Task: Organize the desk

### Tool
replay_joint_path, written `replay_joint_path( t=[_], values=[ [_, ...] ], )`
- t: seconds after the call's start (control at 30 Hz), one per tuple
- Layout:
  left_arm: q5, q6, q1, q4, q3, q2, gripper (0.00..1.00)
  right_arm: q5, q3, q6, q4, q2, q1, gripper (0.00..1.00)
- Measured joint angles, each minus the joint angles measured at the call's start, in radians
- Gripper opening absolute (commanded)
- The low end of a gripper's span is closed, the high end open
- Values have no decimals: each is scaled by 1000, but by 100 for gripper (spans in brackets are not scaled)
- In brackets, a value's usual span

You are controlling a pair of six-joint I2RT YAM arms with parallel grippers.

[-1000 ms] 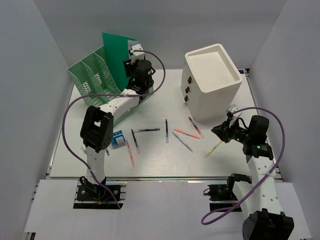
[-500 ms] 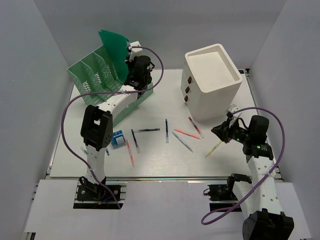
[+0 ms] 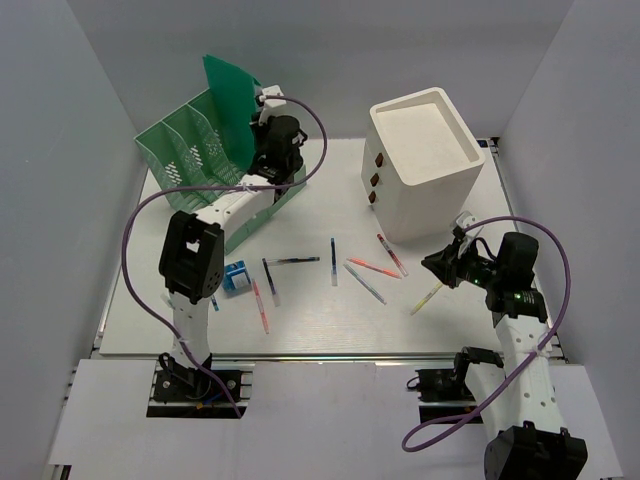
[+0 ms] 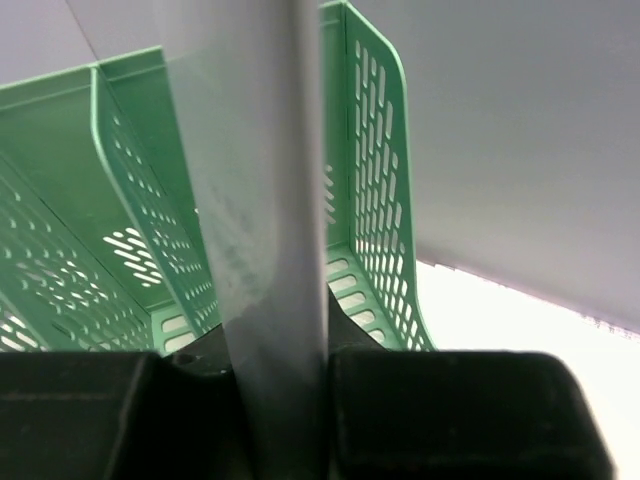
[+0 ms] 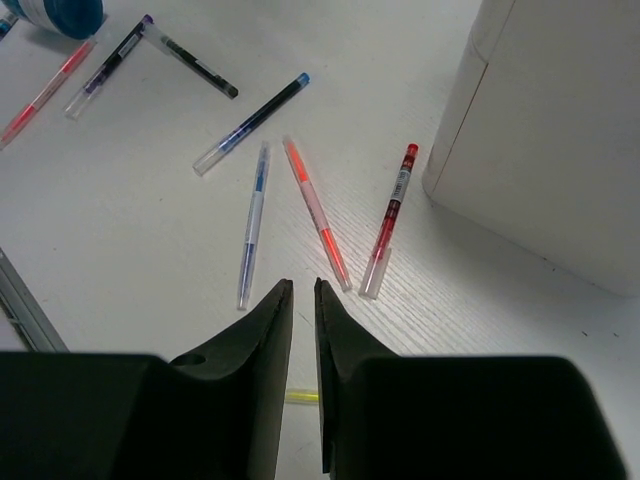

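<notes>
My left gripper point(image 4: 278, 350) is clamped on a thin green folder point(image 3: 228, 105). In the left wrist view the sheet runs edge-on straight up between the two black fingers point(image 4: 450, 410), pinched with no gap showing. The folder stands nearly upright, and the green rack point(image 3: 185, 150) lies just past and below its held edge. The rack's dividers and slotted wall run away from the fingers in roughly the same plane as the sheet.

That alignment is what I think the next move depends on. The sheet seems to sit over the rack's outermost compartment, between the last divider and the end wall point(image 4: 380, 200), though I can't tell whether its lower edge has entered the slot. The left arm is the one at the rack, so it would do the filing.

My right gripper point(image 5: 300, 290) is well away from the rack, with its fingers drawn almost together and nothing between them. It hovers over the desk point(image 3: 310, 320), where a yellow pen point(image 3: 428, 296) lies just under it. Orange point(image 5: 318, 215), blue point(image 5: 252, 225) and red point(image 5: 390, 220) pens are scattered beyond its tips, toward the rack. Their long axes lie mostly along the line the fingers point.
</notes>
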Motion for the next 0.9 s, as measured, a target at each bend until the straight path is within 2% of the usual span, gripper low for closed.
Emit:
replay_joint_path(
  t=[0.4, 0.9],
  values=[
    [3, 200, -16, 326, -169, -90, 0, -16, 0, -17, -14, -1, 0, 20],
    [-14, 391, -35, 706, -249, -74, 0, -24, 0, -30, -23, 1, 0, 20]
  ],
)
